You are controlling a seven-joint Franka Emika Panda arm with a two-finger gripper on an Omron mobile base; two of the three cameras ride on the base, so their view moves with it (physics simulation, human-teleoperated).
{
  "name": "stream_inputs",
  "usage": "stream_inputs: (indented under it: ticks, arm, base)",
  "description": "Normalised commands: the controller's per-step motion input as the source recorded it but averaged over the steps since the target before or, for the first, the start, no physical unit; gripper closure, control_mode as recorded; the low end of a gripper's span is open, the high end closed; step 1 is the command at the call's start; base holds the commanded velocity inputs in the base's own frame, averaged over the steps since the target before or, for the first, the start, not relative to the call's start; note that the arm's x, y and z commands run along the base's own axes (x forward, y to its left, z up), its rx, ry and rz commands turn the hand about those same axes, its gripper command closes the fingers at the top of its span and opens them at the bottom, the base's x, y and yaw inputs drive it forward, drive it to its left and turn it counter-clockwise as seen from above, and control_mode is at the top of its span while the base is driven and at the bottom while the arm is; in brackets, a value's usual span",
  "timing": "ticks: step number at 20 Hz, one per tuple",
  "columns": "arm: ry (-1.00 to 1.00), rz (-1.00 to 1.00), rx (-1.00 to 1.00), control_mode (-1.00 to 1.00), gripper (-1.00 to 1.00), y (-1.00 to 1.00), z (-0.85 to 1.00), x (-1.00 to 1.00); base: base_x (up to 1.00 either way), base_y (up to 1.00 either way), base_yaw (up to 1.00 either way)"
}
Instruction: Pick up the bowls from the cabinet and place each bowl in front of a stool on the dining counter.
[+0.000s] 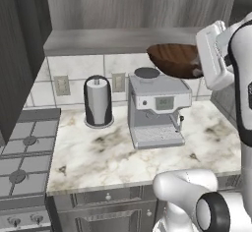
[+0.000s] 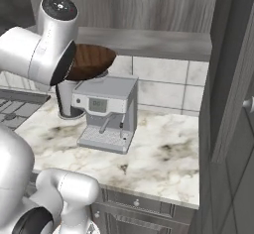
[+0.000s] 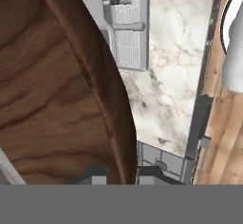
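One bowl [image 1: 172, 59] in view: dark brown wood, round, wide, clear grain, nothing visible inside. The tool [image 3: 121, 173] is clamped on its rim, one finger either side, holding it in the air above the coffee machine [image 1: 156, 109], below the cabinet [image 1: 118, 38] shelf. One grey boxy coffee machine and one paper towel roll [image 1: 98, 101] in a dark holder stand on the veined marble tabletop [image 1: 108, 152].

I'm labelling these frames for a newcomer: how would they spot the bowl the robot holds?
Find the marble worktop with the grey coffee machine. Just above the machine hangs a dark wooden bowl, its rim pinched by the gripper. It alone is brown, grained and airborne.
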Motion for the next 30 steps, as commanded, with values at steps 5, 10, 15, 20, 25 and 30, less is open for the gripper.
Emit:
stream_inputs:
  ticks: [5, 10, 15, 20, 25, 30]
  arm:
    - [0.11, 0.0, 0.0, -1.0, 1.0, 0.0, -0.29, -1.0]
    - [0.0, 0.0, 0.0, -1.0, 1.0, 0.0, -0.16, -0.85]
    - [-0.04, 0.0, 0.0, -1.0, 1.0, 0.0, -0.04, -0.44]
    - [0.0, 0.0, 0.0, -1.0, 1.0, 0.0, 0.0, -0.1]
    - [0.0, 0.01, 0.0, 1.0, 1.0, 0.0, 0.0, -0.17]
    - [0.0, 0.0, 0.0, 1.0, 1.0, 0.0, 0.0, 0.0]
  base:
    - [0.0, 0.0, 0.0]
    - [0.0, 0.0, 0.0]
    - [0.0, 0.0, 0.0]
    - [0.0, 0.0, 0.0]
    - [-0.38, 0.02, 0.05]
    - [-1.0, 0.69, 0.37]
